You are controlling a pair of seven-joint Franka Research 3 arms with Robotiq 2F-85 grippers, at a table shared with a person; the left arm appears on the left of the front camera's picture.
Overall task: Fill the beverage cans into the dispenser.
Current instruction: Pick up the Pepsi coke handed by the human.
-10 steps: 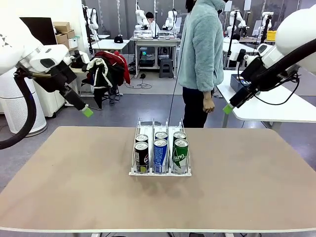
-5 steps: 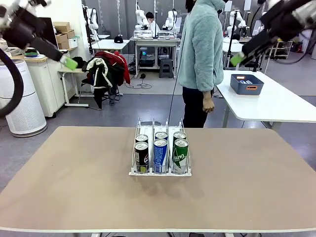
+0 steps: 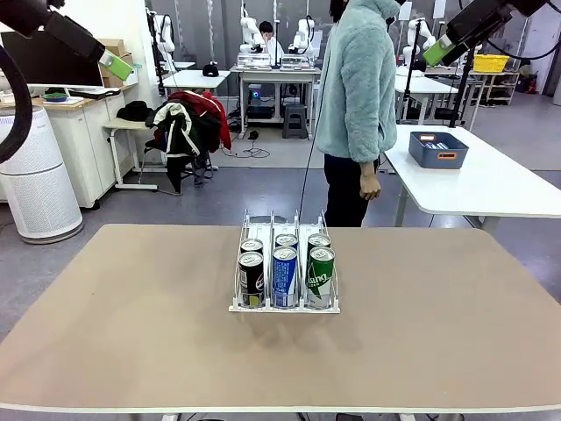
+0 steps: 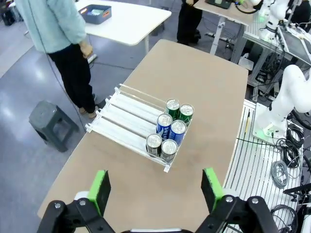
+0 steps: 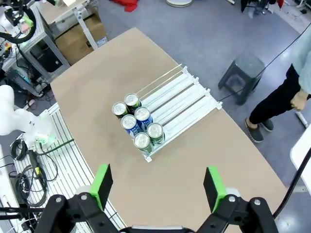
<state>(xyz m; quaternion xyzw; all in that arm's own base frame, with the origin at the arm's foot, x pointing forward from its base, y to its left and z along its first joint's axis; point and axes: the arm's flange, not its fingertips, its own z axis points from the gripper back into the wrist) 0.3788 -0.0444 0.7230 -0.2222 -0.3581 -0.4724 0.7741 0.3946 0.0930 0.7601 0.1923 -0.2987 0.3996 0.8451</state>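
Beverage cans (image 3: 285, 272) are standing six together at the robot-side end of the dispenser (image 3: 285, 310), two per lane, in the middle of the table (image 3: 131, 333). You are holding your left gripper (image 4: 155, 188) high above them, jaws spread wide and gripping nothing. Your right gripper (image 5: 158, 187) is hanging likewise, wide apart and empty. A person (image 3: 355, 88) is standing at the far side.

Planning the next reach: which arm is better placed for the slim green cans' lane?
Probably right: the slim green cans stand in the right lane of the clear wire-divided rack. Left gripper and right gripper hang open, high up.
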